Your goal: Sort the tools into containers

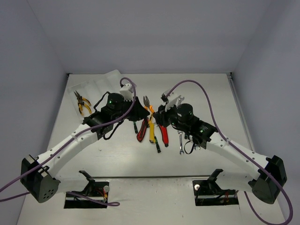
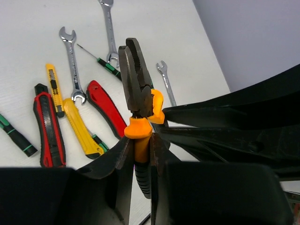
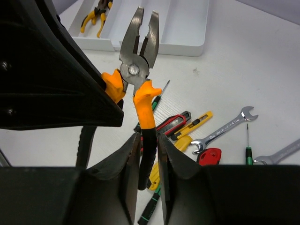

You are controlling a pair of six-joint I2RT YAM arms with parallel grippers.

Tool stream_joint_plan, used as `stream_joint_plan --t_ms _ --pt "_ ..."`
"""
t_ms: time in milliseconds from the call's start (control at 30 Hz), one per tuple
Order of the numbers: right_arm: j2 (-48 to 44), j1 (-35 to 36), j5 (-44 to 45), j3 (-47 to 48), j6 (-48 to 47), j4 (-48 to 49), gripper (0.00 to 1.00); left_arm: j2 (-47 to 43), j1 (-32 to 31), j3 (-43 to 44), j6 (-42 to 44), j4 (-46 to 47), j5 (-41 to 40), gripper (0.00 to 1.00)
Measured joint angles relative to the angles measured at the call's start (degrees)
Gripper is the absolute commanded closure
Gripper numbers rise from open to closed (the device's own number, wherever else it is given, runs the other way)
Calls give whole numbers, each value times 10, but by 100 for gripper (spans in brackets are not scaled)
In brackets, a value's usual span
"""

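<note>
We see L gripper (image 2: 140,146) fingers clamped on one handle of the pliers (image 2: 137,82). R gripper (image 3: 147,140) fingers are loosening around the other handle, where orange meets black. Pliers sit up off the table (image 1: 211,93), nose a bit open, btwn both wrists and just right of the tray (image 1: 101,86). Second pliers (image 3: 96,11) lie in a tray compartment. Knives (image 2: 105,105), wrenches (image 2: 72,61) and screwdrivers (image 2: 111,69) lie loose on table below.

Orange-and-black-handled pliers (image 3: 138,71), translucent white tray (image 3: 187,21)
</note>
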Motion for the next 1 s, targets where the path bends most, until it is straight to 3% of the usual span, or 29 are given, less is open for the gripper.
stream_joint_plan --t_ms 67,167,300,500,700,1000 --pt "0 0 1 0 2 9 38 0 3 0 9 -9 -8 100" --pt "-1 0 10 -1 4 21 26 0 22 0 20 -28 -15 100" --pt "-19 0 41 -14 4 23 24 -3 98 -1 36 -49 -17 100" --pt "-61 -5 93 -41 0 18 23 -1 290 16 90 -123 -16 100" --pt "-78 -13 110 -80 -2 12 23 77 459 98 132 -168 -3 100" --pt "-98 -28 111 -118 -12 0 23 285 539 207 178 -190 18 100"
